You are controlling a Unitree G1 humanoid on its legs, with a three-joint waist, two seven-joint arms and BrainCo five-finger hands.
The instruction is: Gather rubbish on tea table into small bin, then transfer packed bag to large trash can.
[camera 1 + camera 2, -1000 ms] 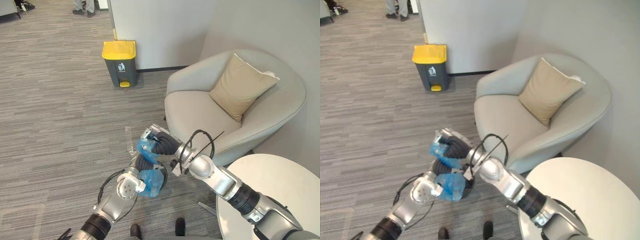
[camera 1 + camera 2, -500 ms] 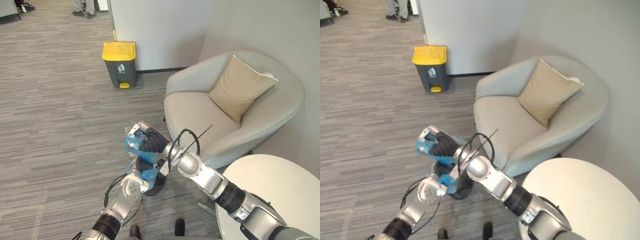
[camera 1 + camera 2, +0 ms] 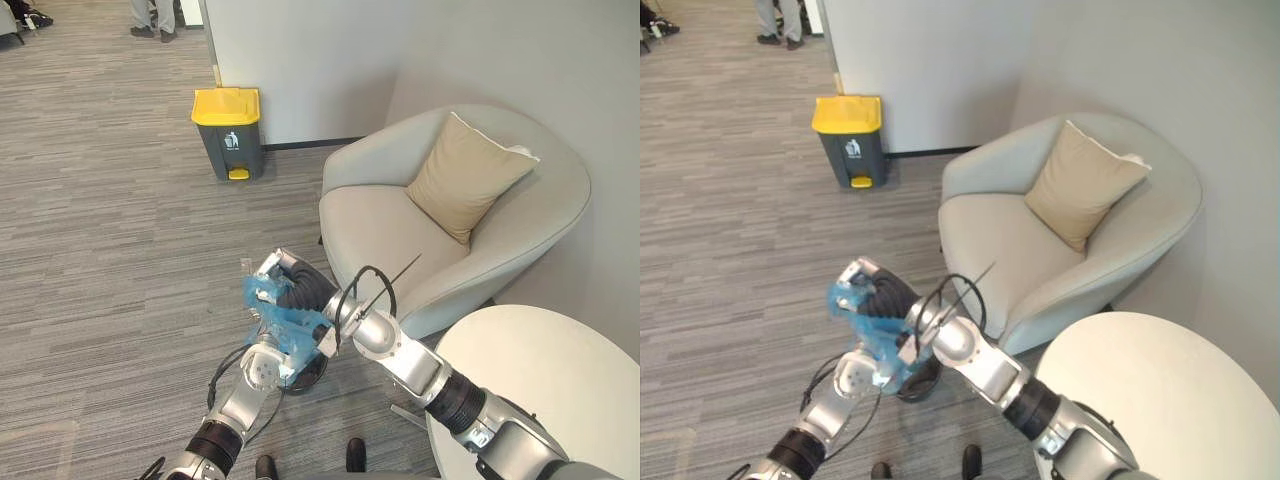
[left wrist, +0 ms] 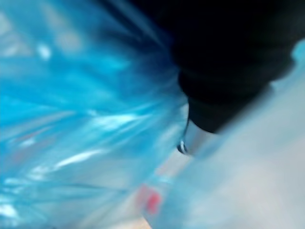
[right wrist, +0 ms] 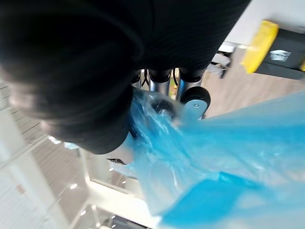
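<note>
A blue plastic bag [image 3: 287,322] hangs between both hands, just above a small black bin [image 3: 312,368] on the carpet. My right hand [image 3: 288,284] is shut on the bag's gathered top; its curled fingers [image 5: 162,76] show with the blue plastic [image 5: 228,157] bunched under them. Lower down, my left hand [image 3: 262,370] is curled on the bag's lower part, the plastic [image 4: 71,119] right against it. The large grey trash can with a yellow lid [image 3: 226,130] stands by the far wall, its lid shut.
A pale armchair [image 3: 380,230] with a tan cushion [image 3: 465,175] is just right of the hands. A white round table [image 3: 540,370] sits at the lower right. A person's legs [image 3: 155,15] stand far off. Open carpet leads to the trash can.
The left hand has curled shut on the bag. The right hand has stayed shut on the bag's top, and the blue plastic now hangs as one bunch. The view has shifted slightly.
</note>
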